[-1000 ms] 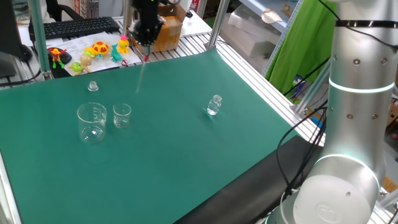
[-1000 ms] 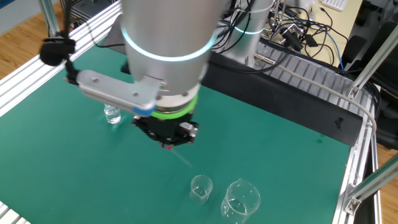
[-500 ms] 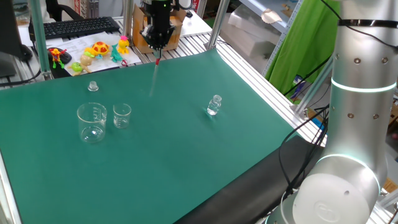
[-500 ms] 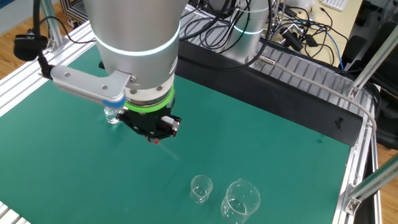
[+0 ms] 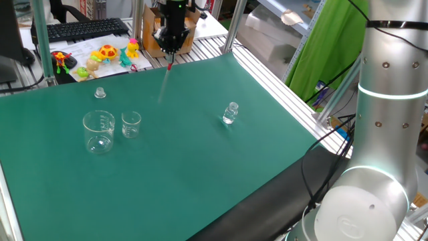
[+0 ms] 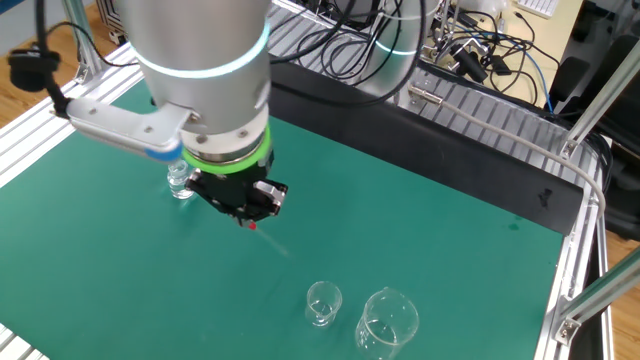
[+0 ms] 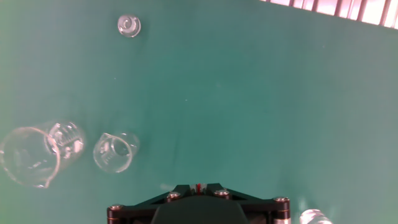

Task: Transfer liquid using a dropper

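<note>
My gripper is shut on the red bulb of the dropper and holds it high over the green mat; the clear tube hangs down, slanted. In the other fixed view the gripper holds the dropper left of and above the beakers. The small beaker and the large beaker stand side by side at the left. A small clear bottle stands to the right. In the hand view the red bulb shows between the jaws, with the small beaker and the large beaker to the left.
A small clear cap lies behind the beakers, also in the hand view. Toys and a keyboard lie beyond the mat's far edge. Metal frame posts stand at the back. The arm's base stands at the right.
The gripper with the dropper moved away from the beakers toward the bottle side during the first half second, then nearly stopped. The beakers and the bottle have not moved.
</note>
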`<state>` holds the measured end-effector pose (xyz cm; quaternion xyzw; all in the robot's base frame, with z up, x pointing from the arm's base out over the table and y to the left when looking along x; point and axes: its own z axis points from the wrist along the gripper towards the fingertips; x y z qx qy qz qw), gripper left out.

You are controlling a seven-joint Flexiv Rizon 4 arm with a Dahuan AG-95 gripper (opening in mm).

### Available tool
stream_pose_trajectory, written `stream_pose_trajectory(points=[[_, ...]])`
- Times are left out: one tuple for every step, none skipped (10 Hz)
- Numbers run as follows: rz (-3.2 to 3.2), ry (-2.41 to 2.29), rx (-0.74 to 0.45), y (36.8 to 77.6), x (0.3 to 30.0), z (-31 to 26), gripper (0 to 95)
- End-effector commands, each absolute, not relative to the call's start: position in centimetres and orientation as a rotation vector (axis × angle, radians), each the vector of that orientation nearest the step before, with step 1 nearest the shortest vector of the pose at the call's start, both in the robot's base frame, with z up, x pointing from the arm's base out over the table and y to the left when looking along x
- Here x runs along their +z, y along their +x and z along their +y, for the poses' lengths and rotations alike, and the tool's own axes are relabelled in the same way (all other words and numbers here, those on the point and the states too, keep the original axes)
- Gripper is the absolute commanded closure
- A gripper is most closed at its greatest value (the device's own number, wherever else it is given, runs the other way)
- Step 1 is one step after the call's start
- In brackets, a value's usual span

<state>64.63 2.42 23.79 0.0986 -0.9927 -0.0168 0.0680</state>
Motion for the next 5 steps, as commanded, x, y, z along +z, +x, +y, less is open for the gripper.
stream_pose_trajectory(points=[[-2.993, 0.238, -0.045, 64.80, 23.84, 2.49, 95.0], [-2.994, 0.227, -0.045, 64.80, 23.84, 2.49, 95.0], [-2.993, 0.238, -0.021, 64.80, 23.84, 2.49, 95.0], [-2.992, 0.278, 0.052, 64.80, 23.84, 2.49, 95.0], [-2.982, 0.328, 0.101, 64.80, 23.84, 2.49, 95.0]])
